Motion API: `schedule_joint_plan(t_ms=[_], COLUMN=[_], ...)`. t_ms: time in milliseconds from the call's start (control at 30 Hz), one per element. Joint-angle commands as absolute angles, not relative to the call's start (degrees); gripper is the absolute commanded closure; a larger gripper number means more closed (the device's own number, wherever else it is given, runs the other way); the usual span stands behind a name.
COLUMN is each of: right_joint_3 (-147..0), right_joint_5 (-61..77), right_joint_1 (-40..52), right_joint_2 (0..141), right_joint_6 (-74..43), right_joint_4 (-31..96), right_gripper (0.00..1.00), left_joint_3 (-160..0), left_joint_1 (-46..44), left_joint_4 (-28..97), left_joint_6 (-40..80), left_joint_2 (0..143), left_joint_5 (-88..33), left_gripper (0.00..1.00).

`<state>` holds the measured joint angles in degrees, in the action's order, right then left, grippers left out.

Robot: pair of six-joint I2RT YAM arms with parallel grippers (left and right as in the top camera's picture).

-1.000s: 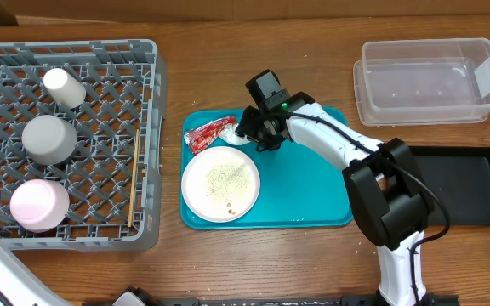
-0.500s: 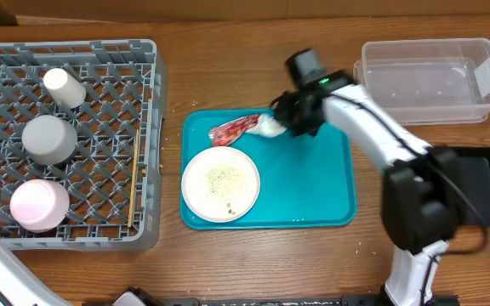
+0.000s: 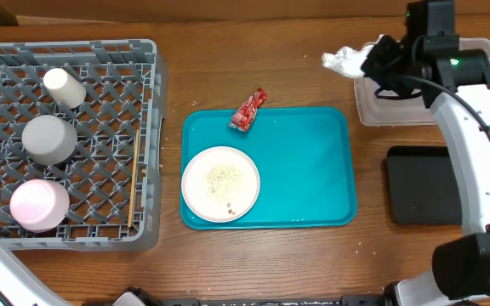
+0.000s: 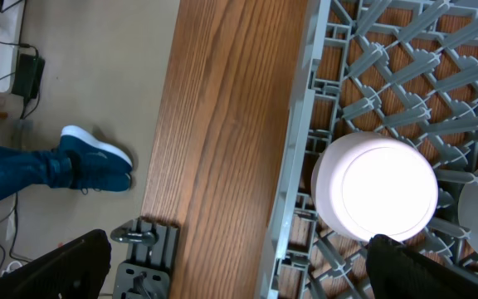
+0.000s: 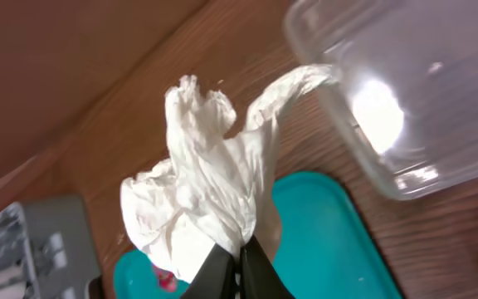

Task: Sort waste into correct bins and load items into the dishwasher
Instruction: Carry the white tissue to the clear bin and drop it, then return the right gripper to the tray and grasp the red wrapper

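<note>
Grey rack (image 3: 100, 51): cup (image 3: 63, 87), two bowls (image 3: 48, 138). Right fingers (image 5: 212, 281) pinch napkin (image 5: 197, 199) beside clear tub (image 3: 449, 81); left fingers (image 4: 56, 266) spread.

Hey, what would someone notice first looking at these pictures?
The crumpled white napkin pinched in the right arm's fingers, held at the clear tub's left end. Next, the red wrapper lying across the teal tray's far edge.

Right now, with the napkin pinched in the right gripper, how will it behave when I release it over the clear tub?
The napkin is probably floppy and very light: it spreads in loose crumpled folds from the right gripper. One tail reaches toward the rim of the clear tub, so it may snag or drift rather than drop cleanly.
</note>
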<state>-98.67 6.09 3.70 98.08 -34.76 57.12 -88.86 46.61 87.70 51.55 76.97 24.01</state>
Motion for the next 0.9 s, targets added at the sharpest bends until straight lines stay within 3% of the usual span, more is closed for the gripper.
schedule_joint_plan(t_ms=[0, 233, 300, 333, 400, 433, 500, 533, 867], right_joint_3=[-98.7, -98.7, -98.7, -98.7, -98.7, -98.7, -98.7, -98.7, -98.7], right_joint_5=[-0.1, -21.8, -25.4, -26.2, -26.8, -26.7, -25.1, -23.4, 24.7], right_joint_1=[2.0, 1.2, 1.0, 0.8, 0.3, 0.0, -0.7, -1.1, 2.7], right_joint_2=[98.5, 98.6, 99.1, 99.5, 100.6, 101.1, 102.6, 103.2, 103.7], right_joint_6=[-34.7, -42.3, -43.5, -43.5, -43.5, -43.5, -43.0, -43.1, -24.8], right_joint_4=[55.5, 56.4, 56.6, 56.3, 56.0, 55.9, 56.0, 56.3, 48.7], right_gripper=[0.96, 0.96, 0.88, 0.82, 0.58, 0.36, 0.08, 0.02, 0.03], left_joint_3=[-89.0, -89.0, -89.0, -89.0, -89.0, -89.0, -89.0, -89.0, -89.0], left_joint_1=[47.0, 47.0, 47.0, 47.0, 47.0, 47.0, 47.0, 47.0, 47.0], left_joint_4=[87.8, 87.8, 87.8, 87.8, 87.8, 87.8, 87.8, 87.8, 87.8], left_joint_6=[52.8, 52.8, 52.8, 52.8, 52.8, 52.8, 52.8, 52.8, 52.8], left_joint_2=[77.2, 77.2, 77.2, 77.2, 77.2, 77.2, 77.2, 77.2, 77.2], left_joint_5=[24.1, 24.1, 24.1, 24.1, 24.1, 24.1, 24.1, 24.1, 24.1], left_gripper=[0.00, 0.00, 0.00, 0.00, 0.00, 0.00, 0.00, 0.00, 0.00])
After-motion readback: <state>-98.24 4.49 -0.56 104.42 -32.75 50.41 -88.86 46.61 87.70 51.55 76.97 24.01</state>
